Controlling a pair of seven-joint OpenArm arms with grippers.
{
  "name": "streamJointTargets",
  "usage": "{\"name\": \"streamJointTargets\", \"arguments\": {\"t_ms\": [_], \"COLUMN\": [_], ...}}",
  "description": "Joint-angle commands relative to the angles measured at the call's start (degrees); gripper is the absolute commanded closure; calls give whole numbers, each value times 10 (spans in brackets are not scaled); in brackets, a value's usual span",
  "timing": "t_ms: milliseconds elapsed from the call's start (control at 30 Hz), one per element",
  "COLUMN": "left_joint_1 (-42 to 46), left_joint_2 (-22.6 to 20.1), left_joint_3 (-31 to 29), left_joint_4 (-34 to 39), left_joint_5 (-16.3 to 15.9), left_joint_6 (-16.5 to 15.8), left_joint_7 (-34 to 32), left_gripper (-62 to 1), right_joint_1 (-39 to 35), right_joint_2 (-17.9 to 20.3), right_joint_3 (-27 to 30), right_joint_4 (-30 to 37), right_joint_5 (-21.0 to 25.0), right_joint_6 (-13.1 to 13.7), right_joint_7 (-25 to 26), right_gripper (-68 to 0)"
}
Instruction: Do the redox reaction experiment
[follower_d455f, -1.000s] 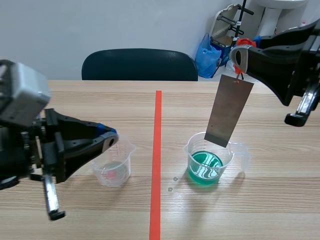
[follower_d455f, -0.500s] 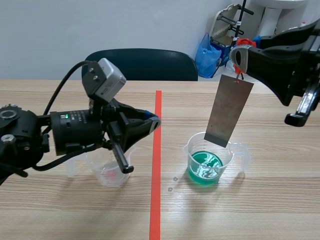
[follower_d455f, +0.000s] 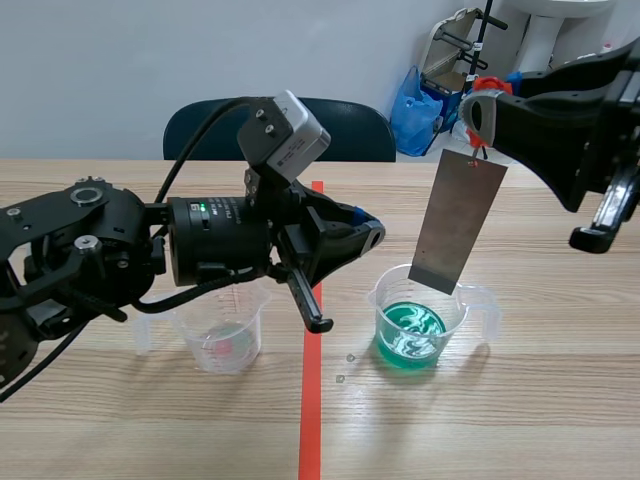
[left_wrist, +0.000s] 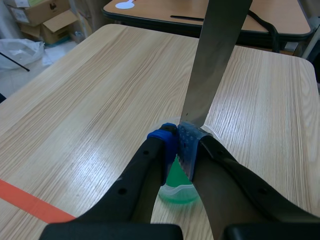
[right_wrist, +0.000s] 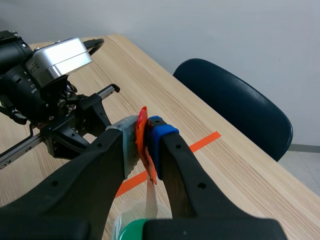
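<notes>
Your right gripper (follower_d455f: 479, 108) is clamped on the orange tab (right_wrist: 143, 134), and the metal strip (follower_d455f: 458, 222) hangs from it with its lower end at the mouth of the beaker (follower_d455f: 455, 312) of green solution. The strip is flat, grey and matt. It looks thin, stiff and light, and hung from one point it will likely swing, so steady it by its flat faces. Your left gripper (follower_d455f: 368, 236), fingers pressed together on nothing, points toward it. The clear plastic beaker looks light and easily tipped.

Strip (follower_d455f: 457, 222) hangs over the right beaker (follower_d455f: 381, 316) — another beaker (follower_d455f: 250, 332) left of tape (follower_d455f: 311, 420)
</notes>
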Motion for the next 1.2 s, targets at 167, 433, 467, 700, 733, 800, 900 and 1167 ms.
{"name": "streamJointTargets", "arguments": {"t_ms": [167,433,467,700,733,800,900,1167], "left_joint_1": [-6,-6,-6,-6,-6,-6,1,117], "left_joint_2": [6,5,5,1,-5,-17,-46,-160], "left_joint_3": [5,5,5,5,5,5,-2,-130], "left_joint_4": [7,7,7,7,7,7,7,12], "left_joint_5": [-4,-4,-4,-4,-4,-4,-4,-4], "left_joint_6": [-2,-2,-2,-2,-2,-1,-1,-2], "left_joint_7": [-4,-4,-4,-2,-3,-5,-12,-102], "left_gripper": [-27,-27,-27,-27,-27,-27,-27,-27], "right_joint_1": [7,7,7,7,7,7,7,7], "right_joint_2": [1,1,1,1,1,1,1,1], "right_joint_3": [8,8,8,8,8,8,8,8], "right_joint_4": [9,9,9,9,9,9,9,9], "right_joint_5": [9,9,9,9,9,9,9,9], "right_joint_6": [-4,-4,-4,-4,-4,-4,-4,-4], "right_joint_7": [11,11,11,11,11,11,11,11], "right_gripper": [-6,-6,-6,-6,-6,-6,-6,-6]}}
